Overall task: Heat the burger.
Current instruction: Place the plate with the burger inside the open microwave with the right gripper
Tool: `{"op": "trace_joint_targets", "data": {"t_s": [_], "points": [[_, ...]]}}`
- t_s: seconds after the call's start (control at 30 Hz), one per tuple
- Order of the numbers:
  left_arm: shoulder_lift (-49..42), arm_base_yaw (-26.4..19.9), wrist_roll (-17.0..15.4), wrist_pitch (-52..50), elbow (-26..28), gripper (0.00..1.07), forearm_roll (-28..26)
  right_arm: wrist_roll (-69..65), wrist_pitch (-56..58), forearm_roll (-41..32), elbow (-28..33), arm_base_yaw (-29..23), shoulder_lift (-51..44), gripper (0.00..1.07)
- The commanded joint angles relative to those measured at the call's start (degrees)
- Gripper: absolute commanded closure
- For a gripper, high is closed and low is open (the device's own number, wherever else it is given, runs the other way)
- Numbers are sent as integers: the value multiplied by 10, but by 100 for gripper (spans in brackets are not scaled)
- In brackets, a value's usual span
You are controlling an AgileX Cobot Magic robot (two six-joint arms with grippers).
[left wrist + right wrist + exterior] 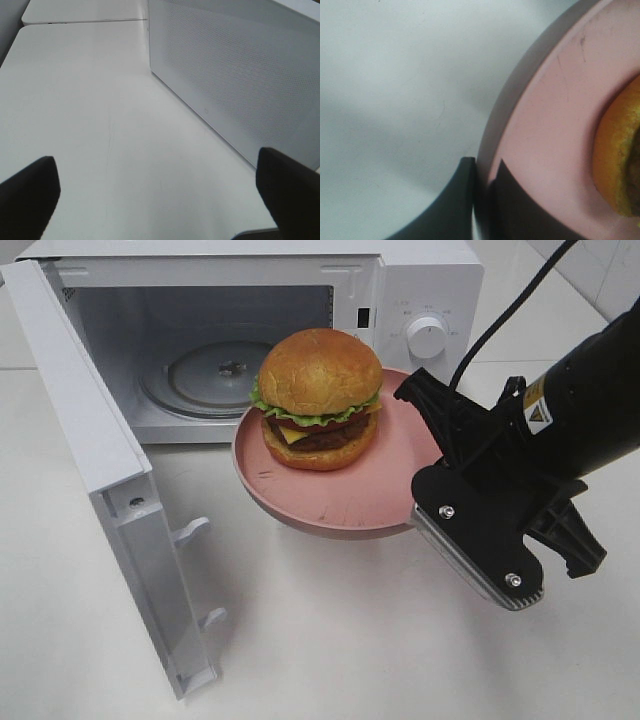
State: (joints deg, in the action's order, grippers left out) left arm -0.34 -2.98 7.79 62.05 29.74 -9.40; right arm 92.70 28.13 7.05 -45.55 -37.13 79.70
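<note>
the right arm [590,390] reaches in from 3 o'clock with its wrist bent down. the right fingers [465,200] are closed on the rim of the pink plate [340,502] at its 4 o'clock edge, holding it off the table [330,650]. the burger [320,400] sits upright on the plate's far half. beyond it the microwave [420,285] stands open, its door [95,480] swung out toward 8 o'clock and the glass turntable [200,380] in view. the left fingers [27,195] are spread wide above the table, beside a white dotted panel [235,75].
</note>
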Motion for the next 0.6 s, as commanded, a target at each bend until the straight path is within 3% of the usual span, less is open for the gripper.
{"op": "trace_joint_targets", "data": {"t_s": [0.03, 0.6], "points": [[-10, -1, -4, -6, -2, 7, -3, -7, -49, -9, -11, 1, 5, 107], [-10, -1, -4, -6, -2, 7, -3, 9, -105, -81, -38, -21, 55, 107]]}}
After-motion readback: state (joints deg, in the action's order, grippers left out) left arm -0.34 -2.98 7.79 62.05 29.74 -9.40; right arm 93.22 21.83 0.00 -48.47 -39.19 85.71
